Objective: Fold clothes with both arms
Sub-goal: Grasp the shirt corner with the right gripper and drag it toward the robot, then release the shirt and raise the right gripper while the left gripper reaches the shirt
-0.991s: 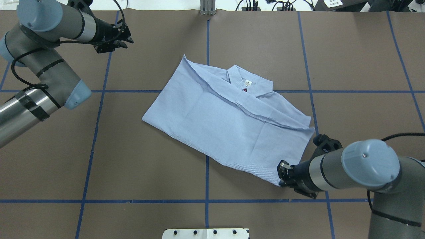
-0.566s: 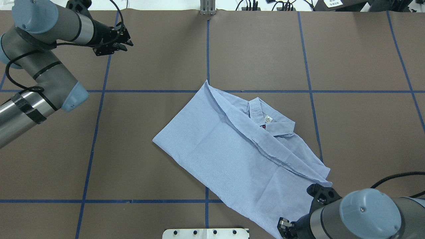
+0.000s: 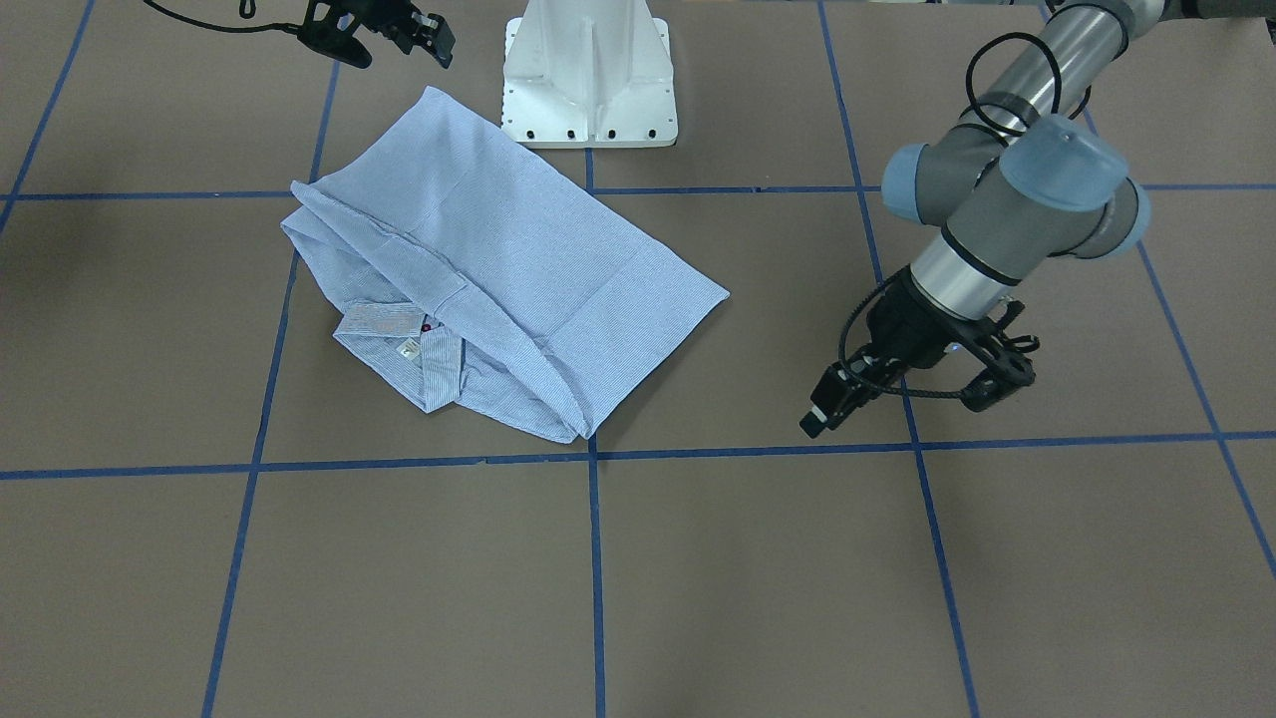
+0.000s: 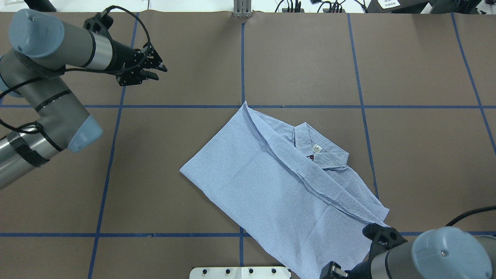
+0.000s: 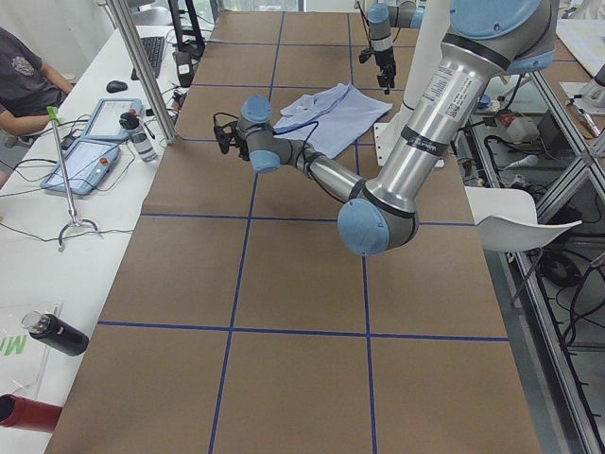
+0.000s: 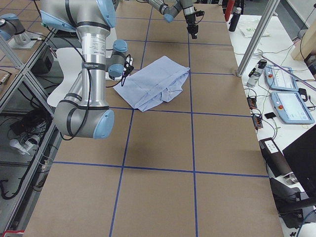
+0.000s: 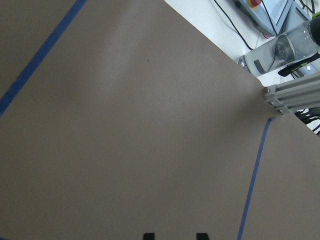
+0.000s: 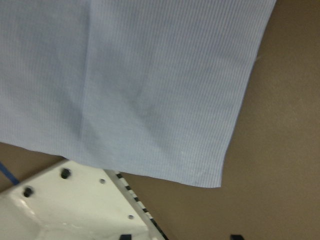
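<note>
The shirt (image 4: pixel 271 186) now lies nearer the robot and further toward its right than a second ago, its near edge drawn up just beside the white base plate (image 4: pixel 240 272). The right gripper (image 3: pixel 431 38) no longer pinches the hem corner (image 8: pixel 216 184); its fingers stand apart, clear of the cloth. The left gripper (image 4: pixel 157 72) has drifted a little toward the shirt.

"How many shirts are lying on the surface (image 4: pixel 174 193)?"

"I am counting one shirt (image 4: pixel 271 186)."

"And arms?"

"I am working with two, my left arm (image 4: pixel 58 50) and my right arm (image 4: pixel 441 252). Each is carrying two fingers: left fingers (image 4: pixel 159 68), right fingers (image 3: pixel 435 22)."

"Anything else?"

"I am seeing one white pedestal (image 3: pixel 590 75), two pendants (image 6: pixel 291 106), one clear bottle (image 5: pixel 140 142), one black bottle (image 5: pixel 57 338) and one person (image 5: pixel 24 80)."
</note>
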`<state>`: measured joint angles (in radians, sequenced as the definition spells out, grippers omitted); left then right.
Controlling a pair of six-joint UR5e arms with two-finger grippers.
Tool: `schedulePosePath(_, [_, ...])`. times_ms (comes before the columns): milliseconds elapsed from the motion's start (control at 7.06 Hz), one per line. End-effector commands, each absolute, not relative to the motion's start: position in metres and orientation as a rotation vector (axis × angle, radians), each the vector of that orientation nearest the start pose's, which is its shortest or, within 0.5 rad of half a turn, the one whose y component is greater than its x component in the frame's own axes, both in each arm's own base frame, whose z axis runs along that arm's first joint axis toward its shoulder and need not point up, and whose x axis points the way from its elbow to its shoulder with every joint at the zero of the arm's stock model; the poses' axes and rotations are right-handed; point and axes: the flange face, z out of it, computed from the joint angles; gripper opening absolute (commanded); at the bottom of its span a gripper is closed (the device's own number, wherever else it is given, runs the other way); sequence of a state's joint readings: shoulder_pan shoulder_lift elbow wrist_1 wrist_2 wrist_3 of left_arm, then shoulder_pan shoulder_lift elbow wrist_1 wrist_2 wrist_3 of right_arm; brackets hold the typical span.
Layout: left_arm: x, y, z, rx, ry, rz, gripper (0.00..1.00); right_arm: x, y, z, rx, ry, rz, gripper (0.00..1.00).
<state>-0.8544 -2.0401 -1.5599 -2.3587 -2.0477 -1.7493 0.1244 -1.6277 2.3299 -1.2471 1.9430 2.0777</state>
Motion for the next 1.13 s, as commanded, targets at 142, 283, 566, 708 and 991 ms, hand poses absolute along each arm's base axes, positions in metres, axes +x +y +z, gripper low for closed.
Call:
schedulePosePath(142, [0.416, -0.459, 0.314, -0.108, 1.309, -0.61, 0.53, -0.344, -0.294, 0.262, -0.366, -1.118, 0.532, 1.0])
schedulePosePath(283, [0.435, -0.443, 0.315, -0.144, 1.303, -0.634, 0.54, -0.339, -0.334, 0.266, -0.304, -1.126, 0.571, 1.0])
schedulePosePath(566, [0.448, -0.425, 0.338, -0.224, 1.259, -0.695, 0.59, -0.332, -0.382, 0.281, -0.179, -1.114, 0.54, 1.0])
schedulePosePath(708, [0.45, -0.423, 0.337, -0.23, 1.26, -0.73, 0.59, -0.333, -0.399, 0.289, -0.129, -1.1, 0.513, 1.0])
schedulePosePath(991, [0.465, -0.412, 0.339, -0.275, 1.245, -0.747, 0.59, -0.346, -0.418, 0.3, -0.075, -1.066, 0.536, 1.0])
